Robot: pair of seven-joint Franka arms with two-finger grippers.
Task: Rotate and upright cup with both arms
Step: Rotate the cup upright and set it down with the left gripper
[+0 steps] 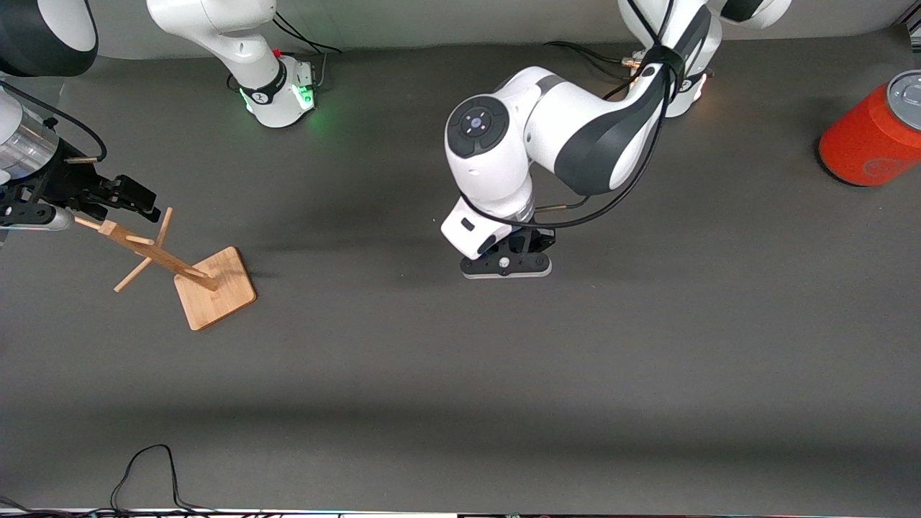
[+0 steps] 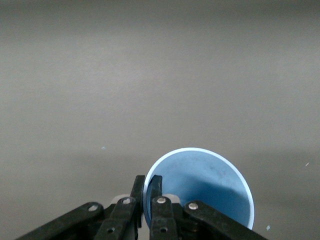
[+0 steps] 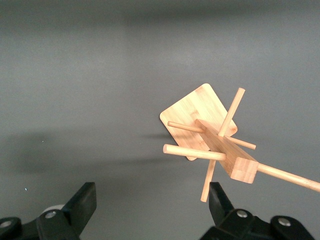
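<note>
The light-blue cup (image 2: 200,185) shows only in the left wrist view, with its open mouth toward that camera. My left gripper (image 2: 148,185) is shut on the cup's rim, one finger inside the wall and one outside. In the front view the left arm's hand (image 1: 507,259) points down over the middle of the table and hides the cup. The cup hangs above the table. My right gripper (image 1: 133,198) stands open and empty beside the top of the wooden peg rack, its fingers (image 3: 82,202) spread wide, and waits there.
The wooden peg rack (image 1: 183,270) on its square base stands at the right arm's end of the table. A large orange-red can (image 1: 870,137) with a grey lid lies at the left arm's end. A black cable (image 1: 151,467) loops by the table's front edge.
</note>
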